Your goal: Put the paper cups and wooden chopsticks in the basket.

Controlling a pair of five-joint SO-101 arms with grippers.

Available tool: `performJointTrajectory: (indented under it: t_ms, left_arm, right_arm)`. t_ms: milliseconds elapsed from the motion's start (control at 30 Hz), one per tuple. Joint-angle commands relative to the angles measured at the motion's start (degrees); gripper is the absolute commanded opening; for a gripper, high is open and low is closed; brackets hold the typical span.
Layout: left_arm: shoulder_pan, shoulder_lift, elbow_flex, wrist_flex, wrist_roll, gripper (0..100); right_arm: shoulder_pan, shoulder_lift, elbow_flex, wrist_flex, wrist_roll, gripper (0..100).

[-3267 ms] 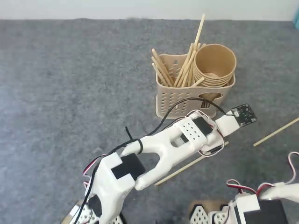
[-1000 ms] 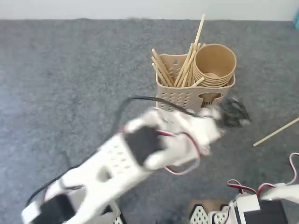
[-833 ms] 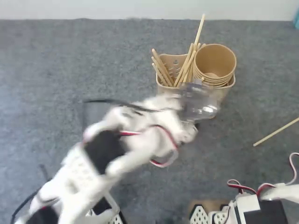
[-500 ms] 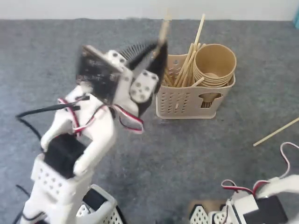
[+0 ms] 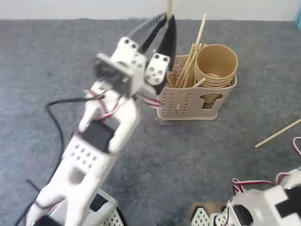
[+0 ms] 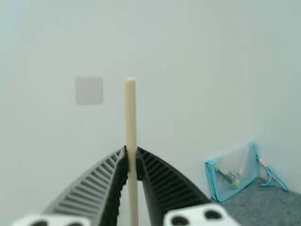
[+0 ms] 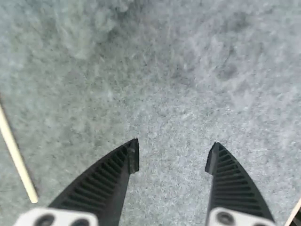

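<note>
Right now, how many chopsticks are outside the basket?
2. One chopstick in the left hand by the basket; another on the carpet, far right. More may be hidden.

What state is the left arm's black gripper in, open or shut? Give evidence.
Shut. The left gripper has its black jaws pressed on both sides of a pale wooden chopstick standing between them.

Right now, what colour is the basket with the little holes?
The basket is pale beige; the high view shows it best.
</note>
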Motion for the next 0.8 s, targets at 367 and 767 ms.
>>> performJointTrajectory:
  t_ms: [367, 767]
  left_arm:
    - [-0.62, 11.43, 1.01, -1.05, 0.62, 15]
    - [-4.57, -14.95, 2.33, 39.56, 0.53, 16]
  right_arm:
    - [-0.13, 7.16, -11.96, -0.40, -1.23, 23.5]
    - [-7.96, 7.16, -17.14, -0.40, -8.97, 23.4]
